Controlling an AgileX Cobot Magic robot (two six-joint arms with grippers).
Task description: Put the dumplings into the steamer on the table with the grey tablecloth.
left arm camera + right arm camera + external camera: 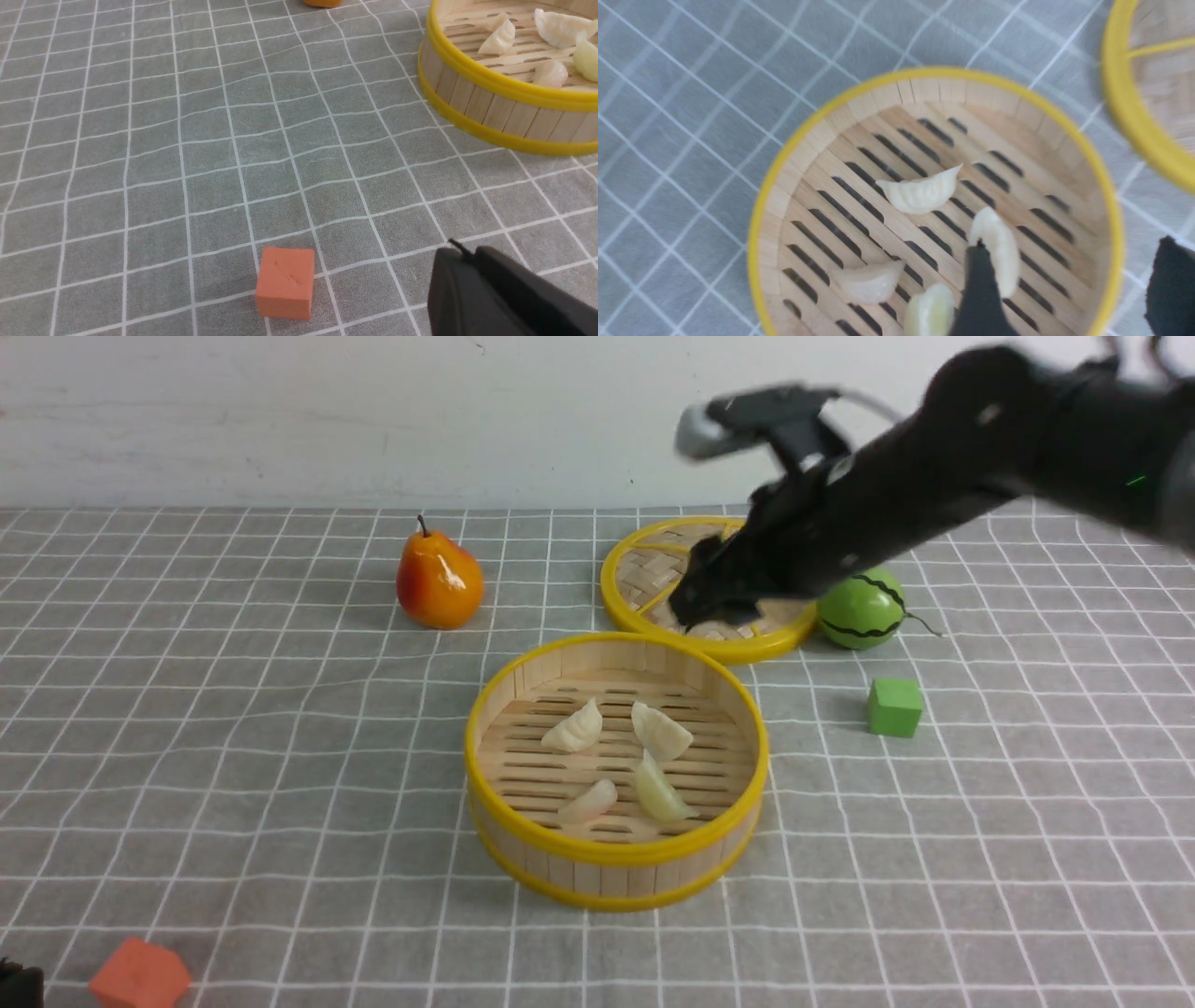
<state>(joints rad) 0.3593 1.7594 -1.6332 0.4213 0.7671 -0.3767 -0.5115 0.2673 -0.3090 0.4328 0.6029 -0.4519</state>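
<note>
The steamer (611,873) stands mid-table on the grey tablecloth (233,728). Several cream dumplings (574,728) lie on its slatted floor. My right gripper (711,605) hangs blurred in the air well above the steamer and the lid. In the right wrist view it (1073,273) is open wide with nothing between its fingers (978,289); the dumplings (920,192) rest below in the steamer (784,158). My left gripper (460,255) is shut and empty, well above the cloth at the near left, a corner of the steamer (486,107) beyond it.
The flat woven lid (644,574) lies behind the steamer. A pear (439,581) stands at the back left, and a small green melon (861,607) and a green cube (894,707) at the right. An orange cube (138,975) sits near the front left, beside my left gripper (285,289).
</note>
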